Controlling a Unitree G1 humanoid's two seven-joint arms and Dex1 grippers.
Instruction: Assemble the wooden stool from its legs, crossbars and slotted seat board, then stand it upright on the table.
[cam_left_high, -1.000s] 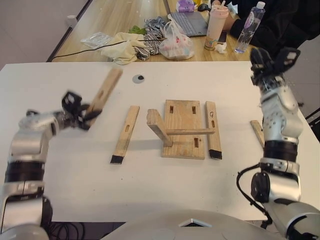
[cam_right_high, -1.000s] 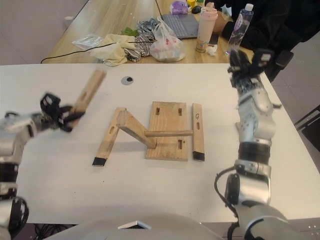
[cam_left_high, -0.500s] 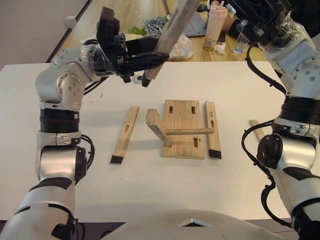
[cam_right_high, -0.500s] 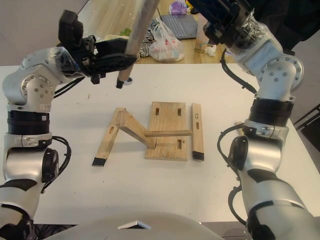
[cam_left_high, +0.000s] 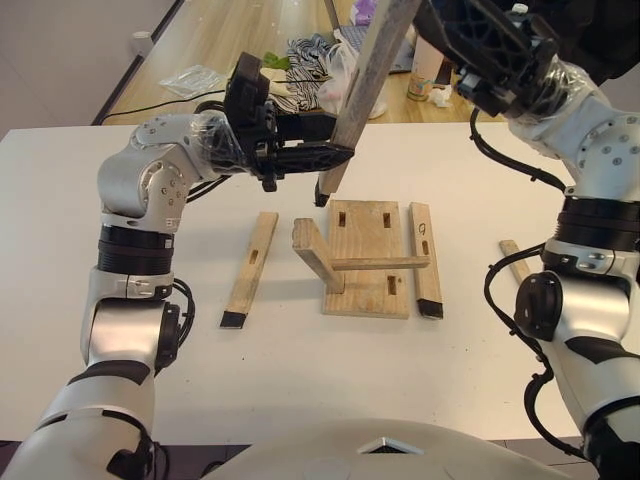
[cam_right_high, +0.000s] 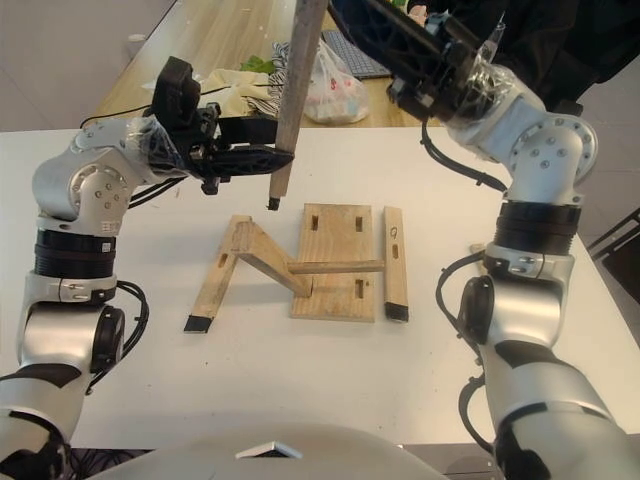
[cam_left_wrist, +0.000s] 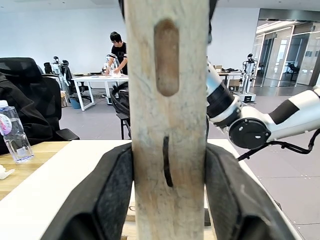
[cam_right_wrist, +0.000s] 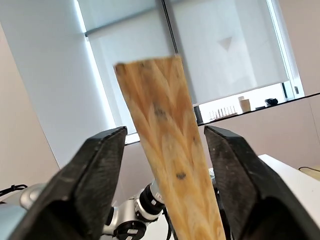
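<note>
While the held leg (cam_left_high: 362, 85) hangs tilted in the air, its dark-tipped lower end just off the far left corner of the seat board (cam_left_high: 365, 245) on the worktop (cam_left_high: 150, 380), the head view suggests steering that end to a free slot, clear of the standing leg (cam_left_high: 316, 255) and crossbar (cam_left_high: 380, 264). In the left wrist view, the left gripper (cam_left_wrist: 169, 170) has its fingers (cam_left_wrist: 112, 200) pressed on the leg's sides; a firm grip there should prevent twisting. In the right wrist view, the right gripper (cam_right_wrist: 165, 135) straddles the top end, fingers (cam_right_wrist: 100, 175) spread with gaps showing; closing squarely before pushing down seems wise.
</note>
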